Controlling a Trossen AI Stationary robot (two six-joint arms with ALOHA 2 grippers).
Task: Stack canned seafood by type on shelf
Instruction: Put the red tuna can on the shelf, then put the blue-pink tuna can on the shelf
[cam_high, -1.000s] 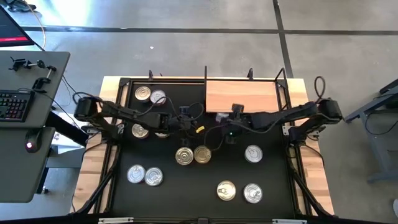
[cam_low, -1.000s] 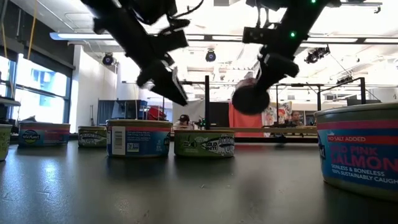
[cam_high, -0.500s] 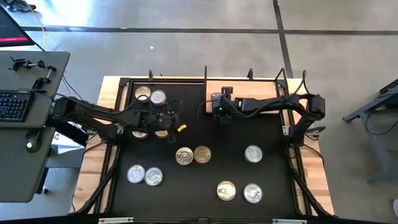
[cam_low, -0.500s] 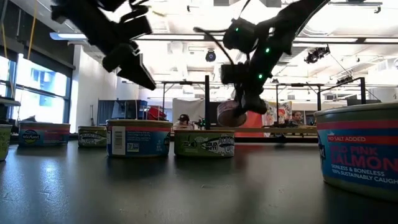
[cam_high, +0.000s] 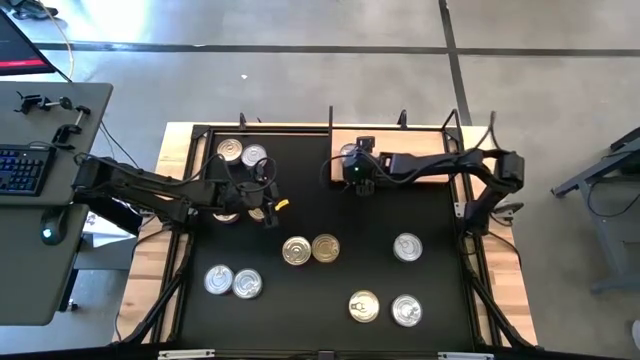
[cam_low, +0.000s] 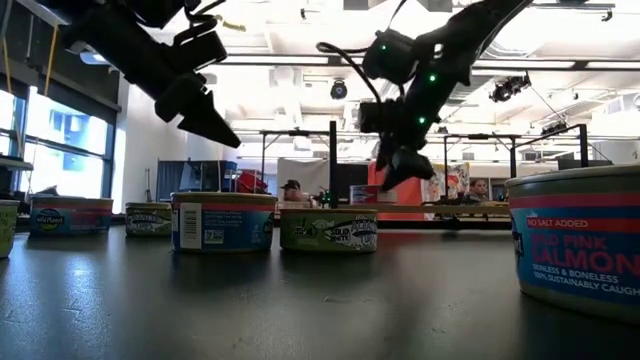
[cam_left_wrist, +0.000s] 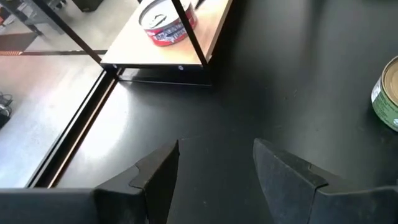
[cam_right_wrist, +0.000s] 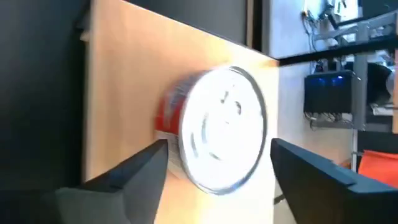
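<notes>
**Red-label can set on the shelf; right tool let go**

Your right tool (cam_right_wrist: 217, 163) is at the left end of the shelf (cam_high: 425, 160), fingers spread either side of the red-label can (cam_right_wrist: 214, 138) with a gap showing on both sides. Judged released: the can sits on the wood, upright as far as the left wrist view shows.

Your left tool (cam_left_wrist: 214, 165) hangs above the left part of the surface (cam_high: 400, 300), near the cans at the far left, fingers apart and nothing between them.

Handling notes on the cans:
- Rigid metal, short and wide, so they should stand stable and stack flat lid to base.
- Probably dense for their size; expect some weight in the grip.
- Sides are smooth and may slip. Take hold across the round wall at mid-height, fingers on opposite sides, not on the lid or pull tab.

Appearance: shiny round lids with pull tabs, mostly silver. Two gold-looking tops (cam_high: 310, 249) sit touching at the middle of the surface. Labels vary: red, blue, green, and a pink-salmon label close to the low camera.

Location: one can on the shelf at its left end; the rest lie scattered in pairs and singles across the surface.
</notes>
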